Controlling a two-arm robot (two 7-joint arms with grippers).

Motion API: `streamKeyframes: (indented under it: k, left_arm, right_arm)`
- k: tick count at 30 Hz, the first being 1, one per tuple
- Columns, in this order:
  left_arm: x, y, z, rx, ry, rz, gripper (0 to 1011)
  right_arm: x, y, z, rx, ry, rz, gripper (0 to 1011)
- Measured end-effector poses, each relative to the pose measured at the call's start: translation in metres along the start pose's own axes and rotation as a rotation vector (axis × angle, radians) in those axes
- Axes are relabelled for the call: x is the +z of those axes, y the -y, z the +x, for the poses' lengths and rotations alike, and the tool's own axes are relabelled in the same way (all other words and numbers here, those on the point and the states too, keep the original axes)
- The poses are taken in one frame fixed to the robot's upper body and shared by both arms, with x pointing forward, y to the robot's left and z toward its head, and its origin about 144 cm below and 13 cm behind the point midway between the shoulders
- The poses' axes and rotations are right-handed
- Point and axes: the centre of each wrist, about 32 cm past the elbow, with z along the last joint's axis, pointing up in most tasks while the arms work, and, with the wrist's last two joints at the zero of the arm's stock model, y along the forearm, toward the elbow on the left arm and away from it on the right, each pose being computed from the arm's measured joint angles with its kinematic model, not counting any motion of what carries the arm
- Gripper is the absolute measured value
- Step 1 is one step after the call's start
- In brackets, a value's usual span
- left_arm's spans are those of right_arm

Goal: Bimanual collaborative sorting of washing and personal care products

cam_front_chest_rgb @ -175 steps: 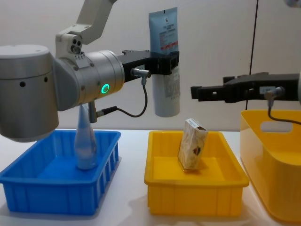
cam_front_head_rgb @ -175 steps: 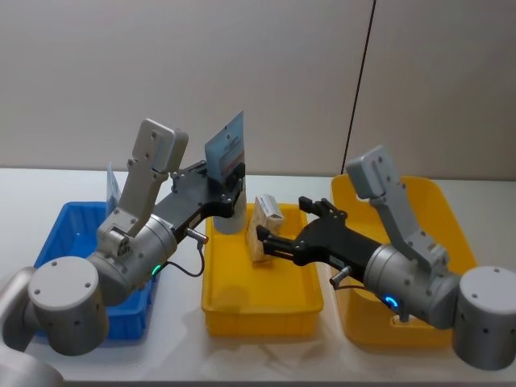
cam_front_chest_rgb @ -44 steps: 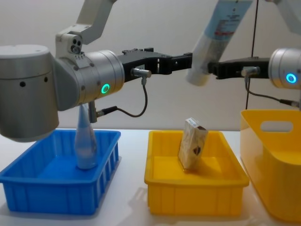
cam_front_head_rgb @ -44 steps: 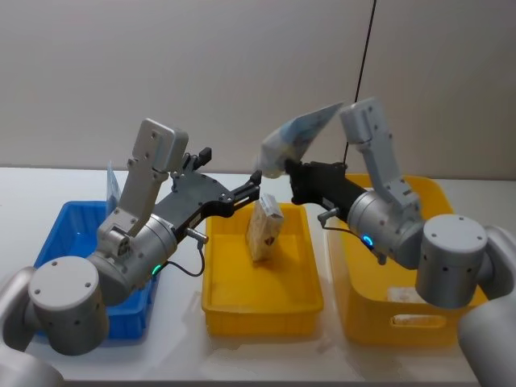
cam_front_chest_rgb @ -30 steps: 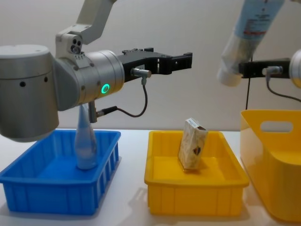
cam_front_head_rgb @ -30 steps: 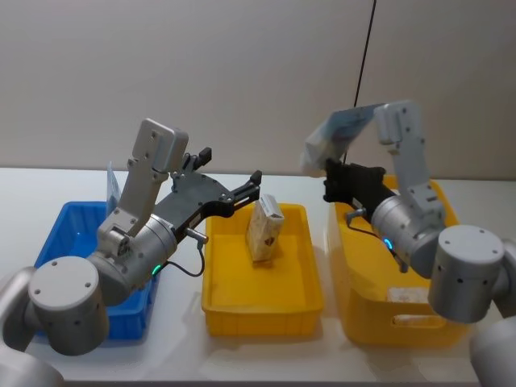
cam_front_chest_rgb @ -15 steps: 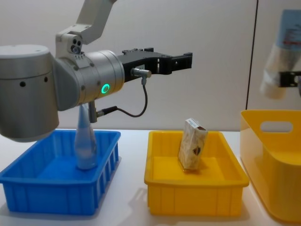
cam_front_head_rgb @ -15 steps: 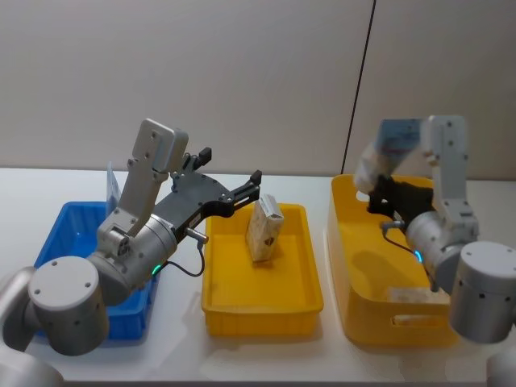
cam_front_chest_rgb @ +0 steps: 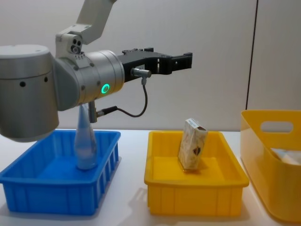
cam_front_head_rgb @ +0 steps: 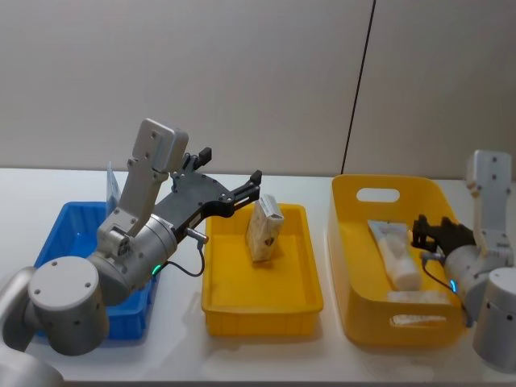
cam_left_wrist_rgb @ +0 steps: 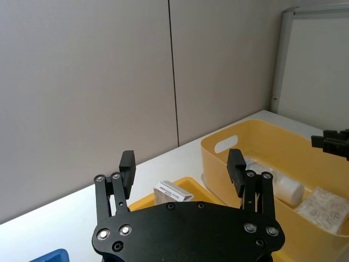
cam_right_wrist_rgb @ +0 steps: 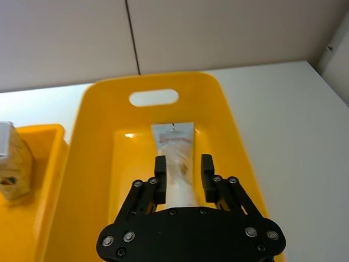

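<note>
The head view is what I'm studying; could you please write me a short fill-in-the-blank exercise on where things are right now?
1. The right gripper, fingers open, hovers over the light-blue ___ lying flat in the tall basket.
2. The beige carton stands in the middle tray, whose colour is ___.
3. The left gripper hangs above that tray's far end with its fingers ___.

Missing words: tube; yellow; open.

Right tool [cam_right_wrist_rgb: 183, 170] open over tube [cam_right_wrist_rgb: 175, 166] lying in yellow tub [cam_right_wrist_rgb: 98, 158]
</note>
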Motion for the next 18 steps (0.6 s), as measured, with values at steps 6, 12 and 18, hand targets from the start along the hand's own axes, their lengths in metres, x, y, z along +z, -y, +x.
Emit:
streamKeyframes:
  k: [6, 12, 18]
  left_arm:
    - [0.000, 0.000, 0.000, 0.000, 0.000, 0.000, 1001]
    - [0.000, 0.000, 0.000, 0.000, 0.000, 0.000, 1001]
    - [0.000, 0.000, 0.000, 0.000, 0.000, 0.000, 1001]
  right_arm:
    - [-0.005, 0.004, 0.005, -0.025, -0.011, -0.031, 518]
    - [-0.009, 0.009, 0.007, -0.033, -0.019, -0.040, 696]
    - [-0.012, 0.015, 0.008, -0.013, -0.030, -0.012, 892]
